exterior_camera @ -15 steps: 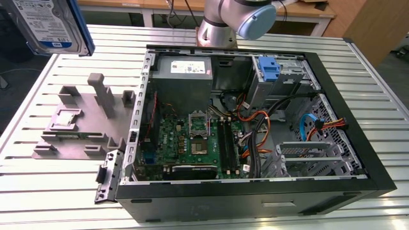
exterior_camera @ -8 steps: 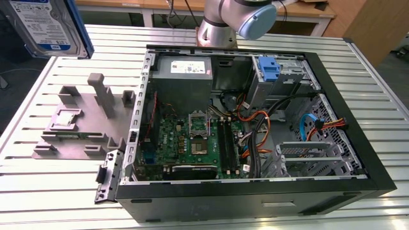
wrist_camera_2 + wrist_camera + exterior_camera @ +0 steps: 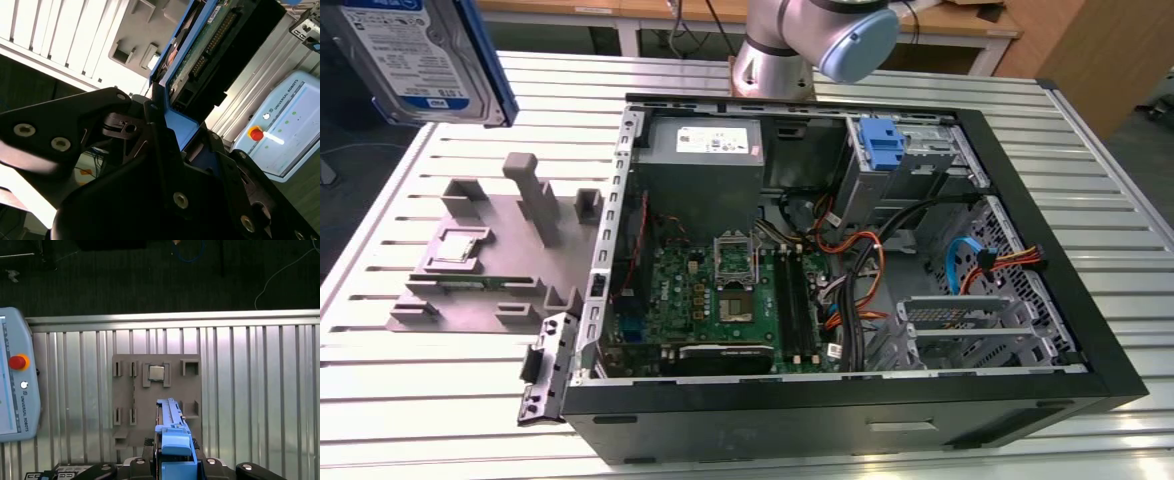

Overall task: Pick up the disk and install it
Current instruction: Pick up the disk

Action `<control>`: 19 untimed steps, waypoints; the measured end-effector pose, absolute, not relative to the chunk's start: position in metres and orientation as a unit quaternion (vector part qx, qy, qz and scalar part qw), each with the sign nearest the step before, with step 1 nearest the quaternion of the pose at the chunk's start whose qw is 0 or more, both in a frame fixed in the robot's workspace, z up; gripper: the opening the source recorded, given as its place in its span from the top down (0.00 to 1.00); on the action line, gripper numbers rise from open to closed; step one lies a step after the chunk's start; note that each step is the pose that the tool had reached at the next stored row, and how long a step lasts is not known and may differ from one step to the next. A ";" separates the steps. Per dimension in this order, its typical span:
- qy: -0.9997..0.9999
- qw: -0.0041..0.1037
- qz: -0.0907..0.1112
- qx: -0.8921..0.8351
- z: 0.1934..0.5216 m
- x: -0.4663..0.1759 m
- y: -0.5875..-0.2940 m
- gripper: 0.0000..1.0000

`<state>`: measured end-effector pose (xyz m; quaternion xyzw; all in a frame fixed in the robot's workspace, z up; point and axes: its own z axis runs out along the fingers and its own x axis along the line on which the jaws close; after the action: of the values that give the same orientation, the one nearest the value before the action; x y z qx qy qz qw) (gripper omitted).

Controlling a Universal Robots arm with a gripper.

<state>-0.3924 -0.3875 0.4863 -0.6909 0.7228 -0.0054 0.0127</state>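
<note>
Above the holder [image 3: 507,285]: disk [image 3: 416,55] in mid-air, well clear of it, label showing.
Gripper [image 3: 175,465]: pinching the disk's blue rail, in the first wrist view.
Case [image 3: 827,410]: open, well apart from the disk.

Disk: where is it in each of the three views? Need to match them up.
Exterior view: the disk hangs label-out in the upper corner at the exterior view's left, higher in the picture than the grey fixture plate.
First wrist view: the disk is edge-on, blue rail toward the camera, overlapping the plate.
Second wrist view: the disk is edge-on, circuit board showing, beside the plate.
Shared landmark: the grey fixture plate.
</note>
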 end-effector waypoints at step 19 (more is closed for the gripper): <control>0.723 0.013 -0.005 -0.691 0.486 -0.372 -0.389 0.63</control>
<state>-0.3722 -0.3887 0.4861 -0.6909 0.7228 -0.0054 0.0127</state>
